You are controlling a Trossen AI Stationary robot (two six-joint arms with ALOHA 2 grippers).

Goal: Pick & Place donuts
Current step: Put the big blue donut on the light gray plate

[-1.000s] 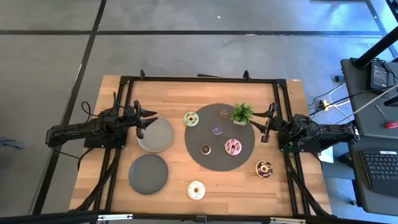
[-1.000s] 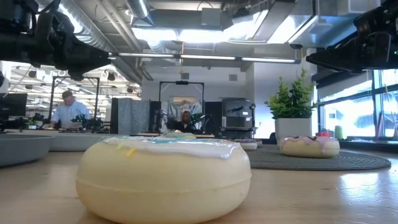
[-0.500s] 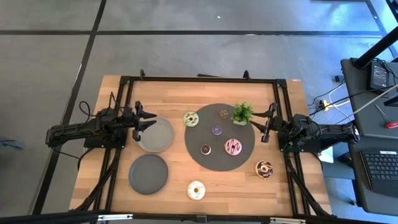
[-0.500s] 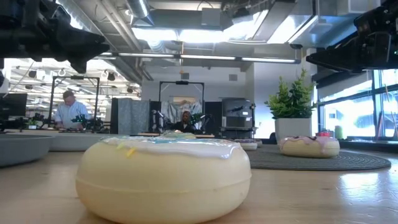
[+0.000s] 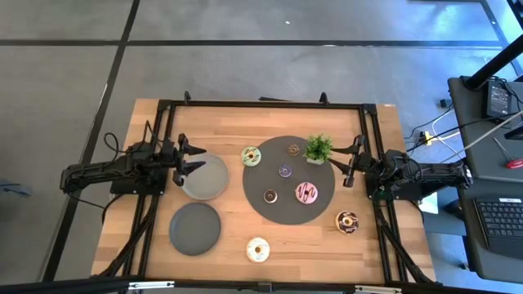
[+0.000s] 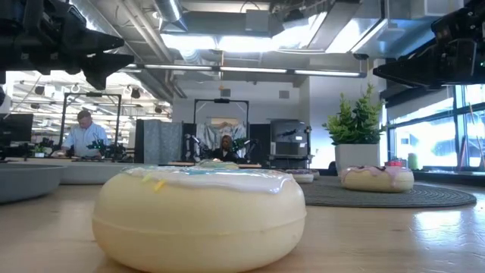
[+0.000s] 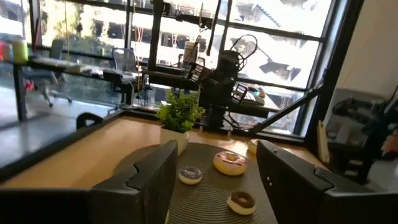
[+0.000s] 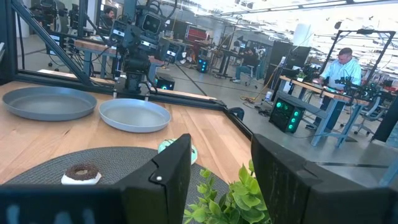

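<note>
- The table (image 5: 221, 122) is a wooden top with a black frame along its edges; bare wood runs along the far edge and in the near left corner.
- The mat (image 5: 315, 212), a big dark round one, lies right of the table's middle. On it sit a pink donut (image 5: 306, 193), a purple donut (image 5: 284, 171), a brown donut (image 5: 270, 196) and another small brown one (image 5: 293, 149) near the mat's far rim.
- The plant (image 5: 318, 149) stands on the mat's far right rim, between the right gripper and the small donuts.
- The far plate (image 5: 214, 181), grey and bare, lies by the left edge, well apart from the mat.
- The near plate (image 5: 195, 228), darker grey and also bare, lies toward the near left corner, just beside the far plate.
- The left gripper (image 5: 189, 157) hangs over the far plate's left rim with its fingers spread apart and nothing between them.
- The right gripper (image 5: 347, 162) hangs at the mat's right rim, near the plant, its fingers apart and holding nothing.
- The green donut (image 5: 251, 156) lies partly on the mat, at the mat's far left rim.
- The sprinkled donut (image 5: 347, 221) lies on wood off the mat's near right rim, toward the right edge.
- The cream donut (image 5: 258, 249) lies alone near the near edge, with open wood around it.
</note>
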